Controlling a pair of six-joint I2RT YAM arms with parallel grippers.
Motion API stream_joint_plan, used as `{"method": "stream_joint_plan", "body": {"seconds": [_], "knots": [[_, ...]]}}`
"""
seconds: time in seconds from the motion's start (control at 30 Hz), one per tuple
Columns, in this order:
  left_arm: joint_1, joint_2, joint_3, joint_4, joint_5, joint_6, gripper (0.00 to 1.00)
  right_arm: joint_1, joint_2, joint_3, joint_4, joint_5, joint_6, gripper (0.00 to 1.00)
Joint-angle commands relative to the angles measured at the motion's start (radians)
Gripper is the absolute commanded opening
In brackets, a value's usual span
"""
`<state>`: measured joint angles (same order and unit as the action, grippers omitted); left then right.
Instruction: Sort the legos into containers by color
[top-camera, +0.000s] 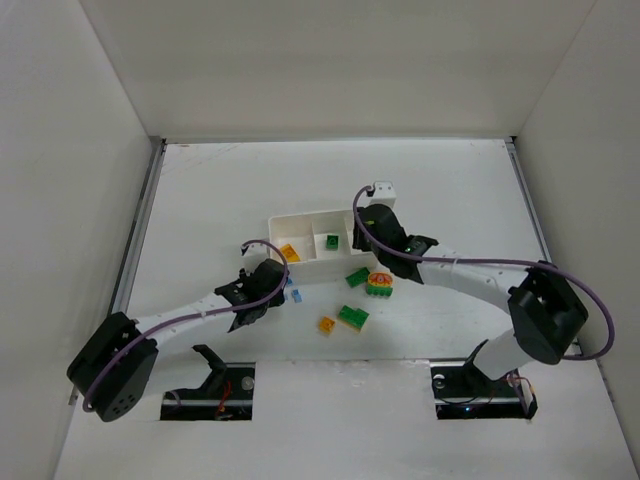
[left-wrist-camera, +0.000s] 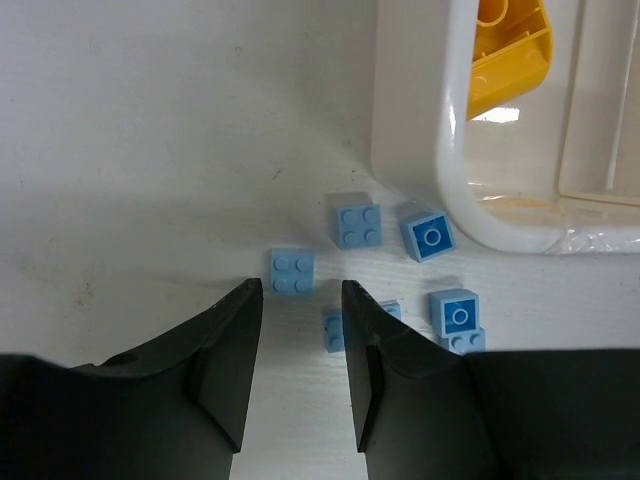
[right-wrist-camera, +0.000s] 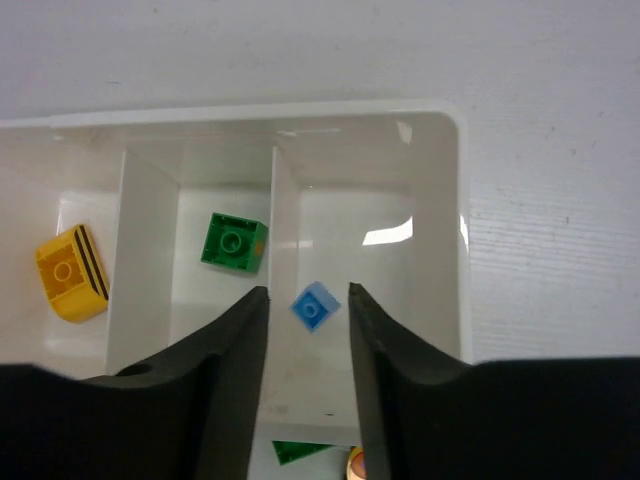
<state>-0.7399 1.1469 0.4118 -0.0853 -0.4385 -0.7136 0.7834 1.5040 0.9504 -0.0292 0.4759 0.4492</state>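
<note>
The white tray (top-camera: 300, 218) has three compartments. In the right wrist view the left one holds a yellow brick (right-wrist-camera: 70, 275), the middle one a green brick (right-wrist-camera: 233, 241), and the right one a light blue brick (right-wrist-camera: 314, 306). My right gripper (right-wrist-camera: 308, 293) is open above the right compartment; the blue brick shows between the fingertips, touching neither. My left gripper (left-wrist-camera: 300, 295) is open and empty, low over the table beside several light blue bricks (left-wrist-camera: 291, 270) near the tray's corner (left-wrist-camera: 455, 215). One blue brick (left-wrist-camera: 335, 330) lies against the right finger's inner edge.
On the table in front of the tray lie two green bricks (top-camera: 357, 276) (top-camera: 352, 317), a yellow-orange brick (top-camera: 326, 325) and a small multicoloured stack (top-camera: 380, 284). Side walls stand left and right. The right arm reaches in behind these bricks.
</note>
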Motion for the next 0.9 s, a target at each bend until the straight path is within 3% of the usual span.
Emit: {"method": "stream_joint_plan", "body": {"seconds": [0.0, 0.2, 0.43, 0.63, 0.87], "knots": [[0.001, 0.001, 0.030, 0.019, -0.025, 0.016, 0.34, 0.003, 0.002, 0.028, 0.067, 0.016, -0.023, 0.48], [0.007, -0.009, 0.021, 0.018, -0.028, 0.019, 0.33, 0.039, -0.057, 0.007, 0.081, 0.010, -0.024, 0.60], [0.017, 0.019, 0.036, 0.028, -0.049, 0.039, 0.27, 0.233, -0.111, -0.064, 0.124, -0.069, -0.017, 0.49], [0.017, 0.045, 0.039, 0.032, -0.075, 0.052, 0.10, 0.385, -0.033, -0.091, 0.176, -0.095, 0.031, 0.53], [0.003, -0.185, 0.056, -0.080, -0.094, 0.034, 0.07, 0.425, 0.143, -0.062, 0.253, -0.097, 0.089, 0.55]]}}
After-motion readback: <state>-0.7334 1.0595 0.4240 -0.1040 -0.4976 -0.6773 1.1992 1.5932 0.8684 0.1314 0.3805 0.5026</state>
